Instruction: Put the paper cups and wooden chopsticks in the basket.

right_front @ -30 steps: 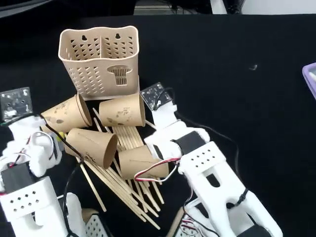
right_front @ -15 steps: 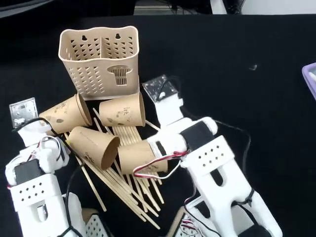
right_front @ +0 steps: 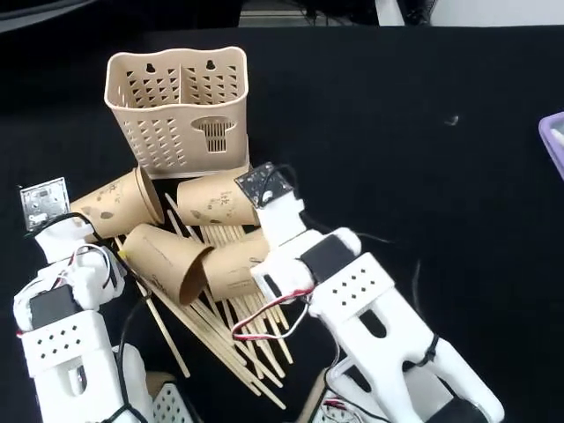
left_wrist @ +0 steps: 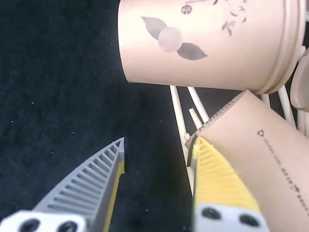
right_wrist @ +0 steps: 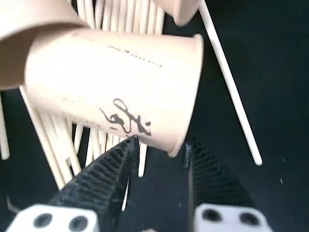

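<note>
your left gripper [left_wrist: 159,145] is spread wide and holds nothing. its yellow finger [left_wrist: 212,169] touches the end of one paper cup [left_wrist: 260,150] lying on its side, and a second cup [left_wrist: 203,43] lies crosswise just ahead of the jaws. your right gripper [right_wrist: 160,145] is parted too, gripping nothing. the end of a tipped cup [right_wrist: 111,82] sits just ahead of its fingertips, resting on the wooden chopsticks [right_wrist: 227,77]. the basket [right_front: 176,106] stands upright beyond the cups, farther out from both grippers.
</note>
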